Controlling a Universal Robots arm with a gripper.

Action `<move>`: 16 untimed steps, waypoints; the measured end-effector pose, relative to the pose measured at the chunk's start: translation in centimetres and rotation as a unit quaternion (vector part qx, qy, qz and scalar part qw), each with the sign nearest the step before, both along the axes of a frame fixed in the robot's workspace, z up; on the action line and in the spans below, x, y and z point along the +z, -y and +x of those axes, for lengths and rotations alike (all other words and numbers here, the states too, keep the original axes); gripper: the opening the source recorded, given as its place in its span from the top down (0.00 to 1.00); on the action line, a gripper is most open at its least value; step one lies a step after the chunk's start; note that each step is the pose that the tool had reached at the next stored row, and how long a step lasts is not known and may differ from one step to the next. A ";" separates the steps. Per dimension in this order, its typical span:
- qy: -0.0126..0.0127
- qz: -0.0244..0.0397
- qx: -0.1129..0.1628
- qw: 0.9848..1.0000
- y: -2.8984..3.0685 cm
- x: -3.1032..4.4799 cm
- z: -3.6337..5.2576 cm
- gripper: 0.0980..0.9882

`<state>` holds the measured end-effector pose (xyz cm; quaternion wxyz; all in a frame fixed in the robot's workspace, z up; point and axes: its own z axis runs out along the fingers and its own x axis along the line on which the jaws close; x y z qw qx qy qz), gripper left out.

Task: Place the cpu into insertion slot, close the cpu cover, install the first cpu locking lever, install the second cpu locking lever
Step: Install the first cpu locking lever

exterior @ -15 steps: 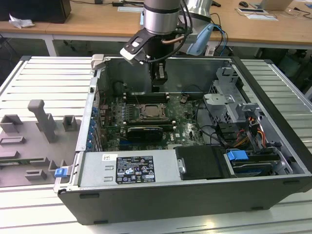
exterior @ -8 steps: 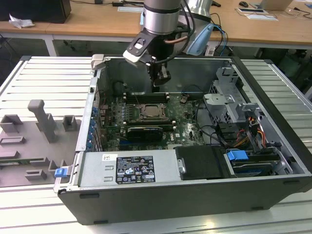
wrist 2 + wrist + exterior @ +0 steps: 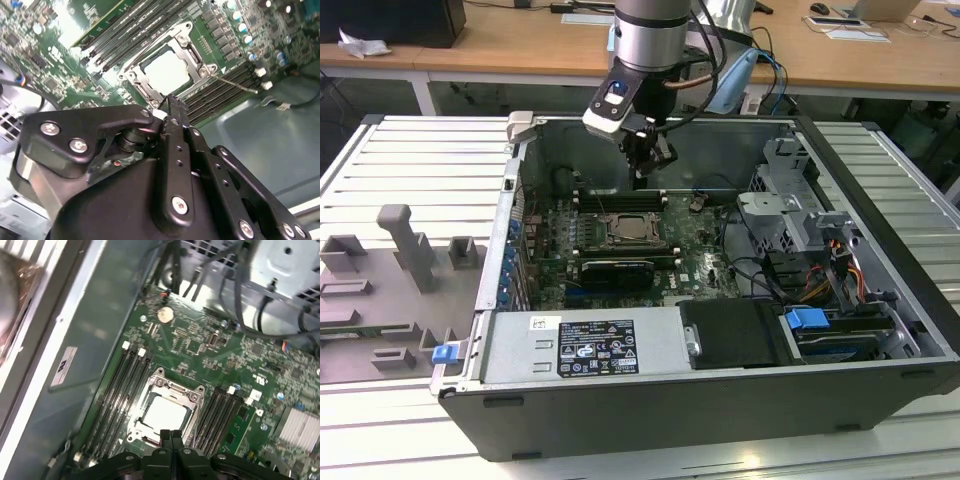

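Gripper hangs inside the open computer case, fingers pressed together with no gap seen in both wrist views, nothing held, nothing touched. Tips sit above the motherboard, over the edge of the socket. The cpu lies flat in the socket, pale top up; the cpu cover lies down around it, chip showing through the window. In the second wrist view the cpu is just beyond the fingertips, and a lever rod sticks out from the cover's corner, across the memory slots. Memory slots flank the socket on both sides. In the exterior view a black card lies just beside the socket on the near side, the drive cage stands well apart on the exterior view's right, and there is open room above the board
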<state>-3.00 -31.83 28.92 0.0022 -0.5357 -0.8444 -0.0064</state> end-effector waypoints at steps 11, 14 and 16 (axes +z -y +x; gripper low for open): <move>0.000 0.000 0.135 0.991 0.00 -0.01 0.00 0.99; 0.000 0.000 0.165 0.986 0.00 -0.01 0.00 0.99; 0.000 0.000 0.184 0.983 0.00 -0.01 0.00 0.99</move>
